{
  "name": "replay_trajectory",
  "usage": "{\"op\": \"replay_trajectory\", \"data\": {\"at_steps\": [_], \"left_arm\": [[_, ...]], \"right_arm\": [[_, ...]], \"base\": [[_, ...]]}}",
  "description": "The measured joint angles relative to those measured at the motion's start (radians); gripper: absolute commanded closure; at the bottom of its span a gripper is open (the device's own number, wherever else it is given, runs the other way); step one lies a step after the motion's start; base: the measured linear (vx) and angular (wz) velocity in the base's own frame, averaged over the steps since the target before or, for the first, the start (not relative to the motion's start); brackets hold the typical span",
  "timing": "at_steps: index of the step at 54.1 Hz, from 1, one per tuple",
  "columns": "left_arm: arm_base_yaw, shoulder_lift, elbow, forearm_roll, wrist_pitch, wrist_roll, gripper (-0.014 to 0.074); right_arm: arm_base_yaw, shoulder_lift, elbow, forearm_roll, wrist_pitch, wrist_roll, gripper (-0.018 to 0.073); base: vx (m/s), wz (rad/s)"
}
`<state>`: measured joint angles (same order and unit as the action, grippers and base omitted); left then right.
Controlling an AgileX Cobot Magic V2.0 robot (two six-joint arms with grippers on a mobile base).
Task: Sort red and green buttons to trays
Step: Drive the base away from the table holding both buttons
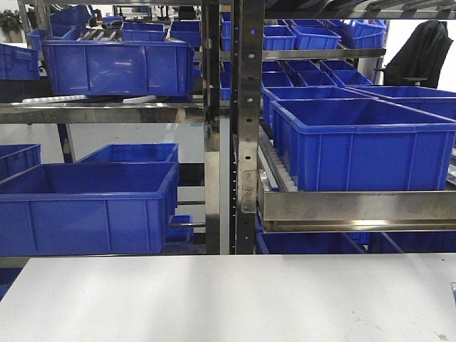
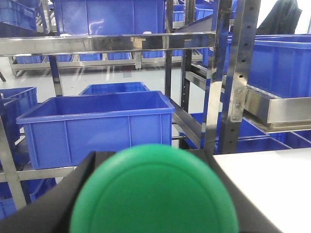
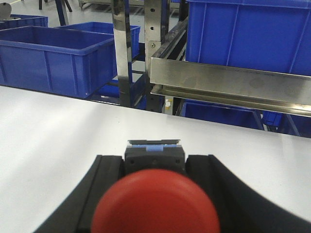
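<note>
Filling the bottom of the left wrist view, the green button (image 2: pixel 154 194) shows its round cap close up and blurred. My left gripper (image 2: pixel 153 159) is shut on it, with a black finger on each side; its base is hidden behind the cap. In the right wrist view my right gripper (image 3: pixel 154 162) is shut on the red button (image 3: pixel 155 206). That button's dark blocky base sticks out between the black fingers (image 3: pixel 104 179), above the white table (image 3: pixel 58 131). The trays are on the rack shelves. Neither gripper appears in the front view.
A steel rack (image 1: pixel 246 128) stands behind the white table (image 1: pixel 228 299), with deep blue crates (image 1: pixel 85 206) on its shelves. A metal shelf lip (image 1: pixel 356 206) juts out at the right, just past the table's far edge.
</note>
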<state>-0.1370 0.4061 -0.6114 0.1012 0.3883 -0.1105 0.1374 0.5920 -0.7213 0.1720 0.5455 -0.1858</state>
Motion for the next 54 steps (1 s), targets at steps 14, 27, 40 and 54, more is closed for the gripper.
{"op": "replay_trajectory", "data": {"at_steps": [14, 27, 40, 54], "left_arm": [[0.000, 0.000, 0.000, 0.000, 0.000, 0.000, 0.0596], [0.000, 0.000, 0.000, 0.000, 0.000, 0.000, 0.0596], [0.000, 0.000, 0.000, 0.000, 0.000, 0.000, 0.0596], [0.000, 0.000, 0.000, 0.000, 0.000, 0.000, 0.0596]], "right_arm": [[0.000, 0.000, 0.000, 0.000, 0.000, 0.000, 0.0568], [0.000, 0.000, 0.000, 0.000, 0.002, 0.000, 0.0568], [0.000, 0.000, 0.000, 0.000, 0.002, 0.000, 0.0568], [0.000, 0.000, 0.000, 0.000, 0.002, 0.000, 0.0568]], "base": [[0.00, 0.00], [0.00, 0.00], [-0.01, 0.03], [-0.07, 0.09]]}}
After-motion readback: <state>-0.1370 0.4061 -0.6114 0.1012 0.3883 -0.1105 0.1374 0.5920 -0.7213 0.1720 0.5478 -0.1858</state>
